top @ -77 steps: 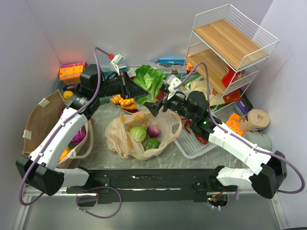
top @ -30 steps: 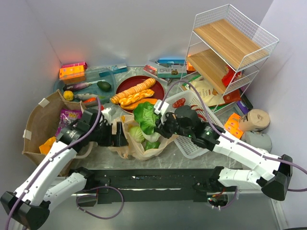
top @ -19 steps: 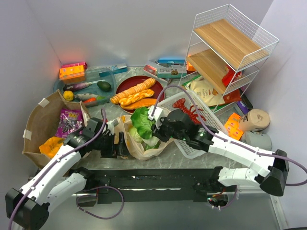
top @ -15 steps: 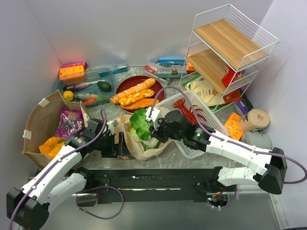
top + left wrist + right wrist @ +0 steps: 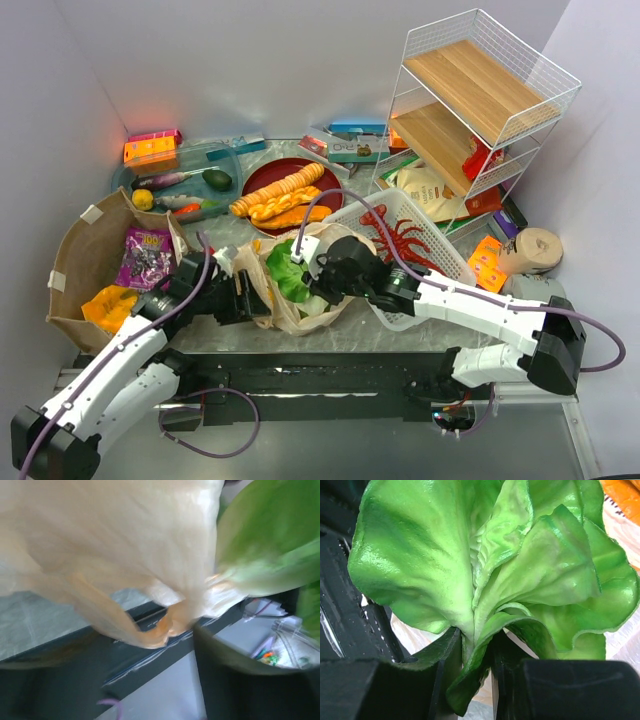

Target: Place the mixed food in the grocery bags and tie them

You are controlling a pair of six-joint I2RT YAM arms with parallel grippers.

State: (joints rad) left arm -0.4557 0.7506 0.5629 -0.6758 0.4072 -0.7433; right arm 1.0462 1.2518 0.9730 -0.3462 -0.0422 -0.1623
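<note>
Left end effector, working just right of the brown paper bag that is holding a purple packet and an orange packet, is pressing against the left rim of the tan plastic bag on the table; it is not gripping, and whether it is closing cannot be told. At the bag's mouth, the lettuce is hanging, its stem clamped by the right end effector, left of the white basket.

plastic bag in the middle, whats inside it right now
Leafy lettuce, clamped by the right gripper, fills the plastic bag mouth. Whatever lies beneath is hidden by the leaves and the gripper.
</note>
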